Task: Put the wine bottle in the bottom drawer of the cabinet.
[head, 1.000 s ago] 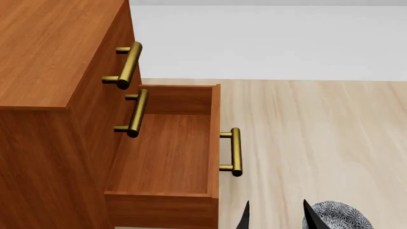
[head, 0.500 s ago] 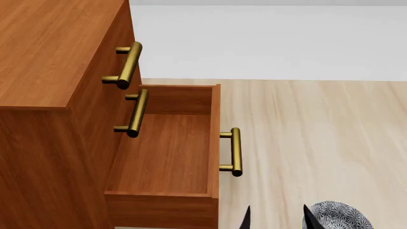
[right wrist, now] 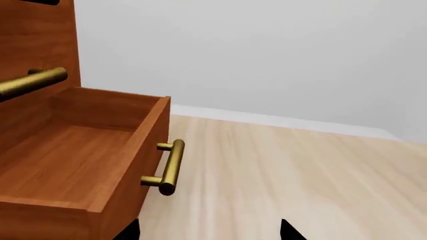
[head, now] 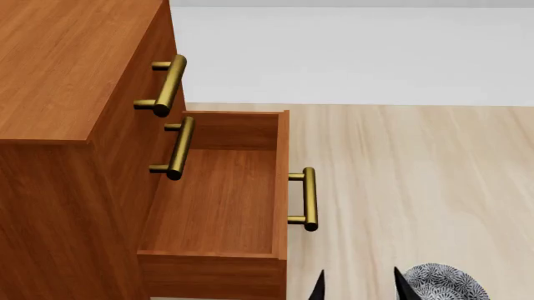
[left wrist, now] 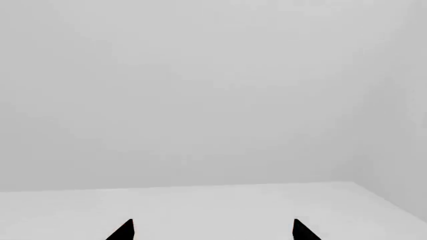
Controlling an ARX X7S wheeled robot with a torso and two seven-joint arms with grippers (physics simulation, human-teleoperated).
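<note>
The right gripper (head: 357, 284) shows as two black finger tips at the near edge of the head view. The tips are spread apart and there is nothing between them, so it is let go and empty. In the right wrist view the same gripper (right wrist: 210, 231) shows only two small dark tips, again apart with bare floor between them.

Just to the right of this gripper sits a bowl (head: 442, 284) with a dark and white pattern, on the pale wood floor (head: 417, 181).

To the left of the gripper is the bottom drawer (head: 221, 194). It is pulled out and its inside is bare reddish-brown wood. Its brass handle (head: 306, 199) sticks out toward the right, a little farther away than the gripper.

The drawer belongs to the cabinet (head: 67, 94), which fills the left side of the head view. Two more brass handles sit on the closed upper drawers above it.

The left gripper (left wrist: 213, 231) shows in the left wrist view as two black tips spread wide apart, holding nothing. Past it there is only a plain pale grey wall and surface.

The wine bottle cannot be seen in any view
</note>
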